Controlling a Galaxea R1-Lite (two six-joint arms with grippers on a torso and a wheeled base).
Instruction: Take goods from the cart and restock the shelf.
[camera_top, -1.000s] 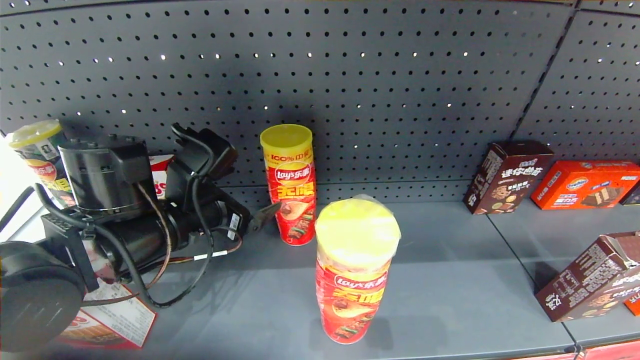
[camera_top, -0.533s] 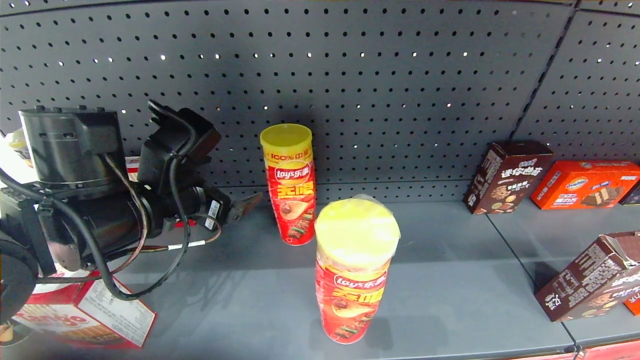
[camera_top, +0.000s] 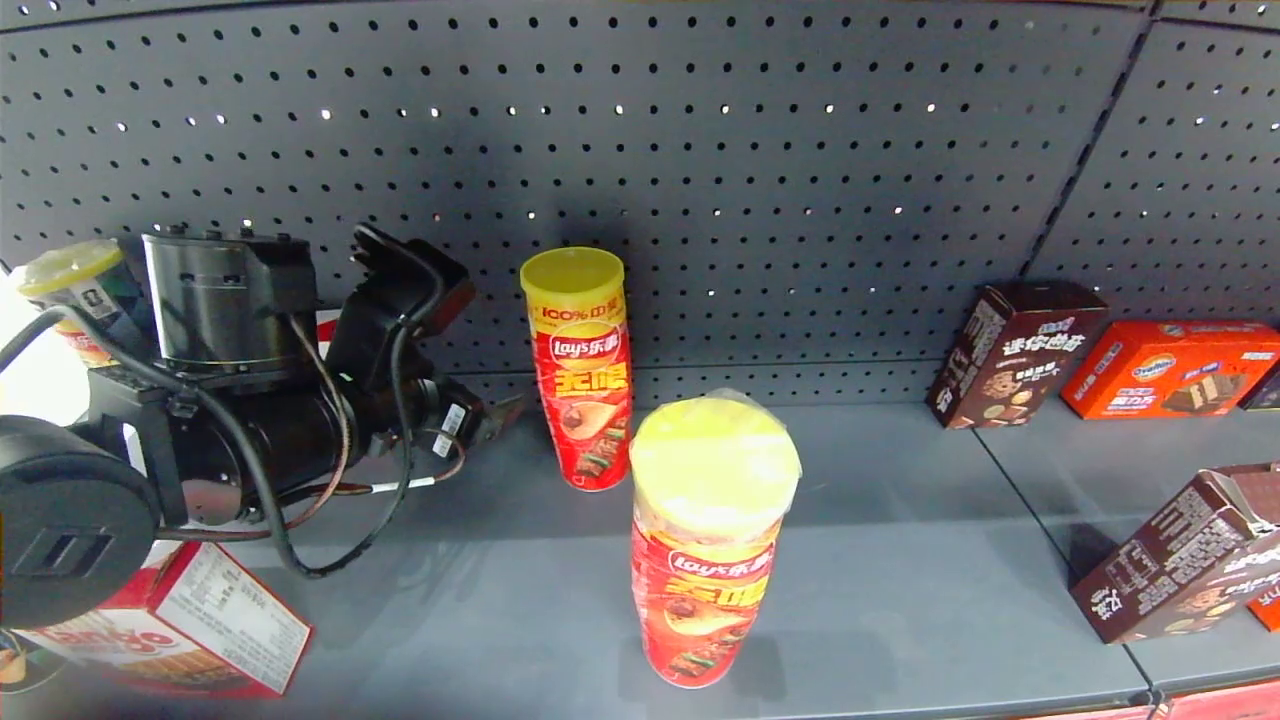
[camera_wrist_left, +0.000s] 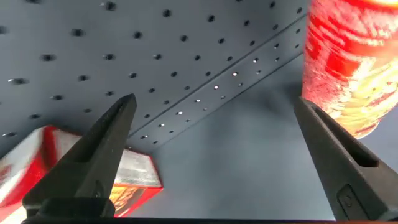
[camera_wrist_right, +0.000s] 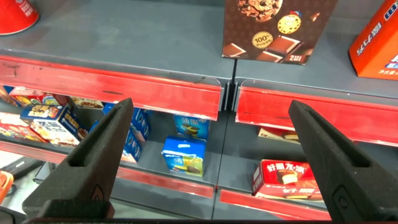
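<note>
Two red chip cans with yellow lids stand on the grey shelf (camera_top: 900, 580). The rear can (camera_top: 580, 370) is by the pegboard wall, and the front can (camera_top: 710, 540) is nearer the shelf edge. My left gripper (camera_top: 505, 408) is just left of the rear can, low over the shelf. In the left wrist view the left gripper (camera_wrist_left: 214, 102) is open and empty, with the rear can (camera_wrist_left: 351, 62) beyond one finger. My right gripper (camera_wrist_right: 210, 104) is open and empty, facing the shelf's red front rails (camera_wrist_right: 155, 87).
Brown boxes (camera_top: 1015, 350) (camera_top: 1180, 555) and an orange box (camera_top: 1170, 365) are on the right of the shelf. A red wafer box (camera_top: 200, 620) lies front left, under the arm. Another can (camera_top: 75, 285) stands far left. Lower shelves hold small boxes (camera_wrist_right: 183, 155).
The left arm pulled back to the left, away from the rear can, then swung partly back toward it. Both cans stayed in place.
</note>
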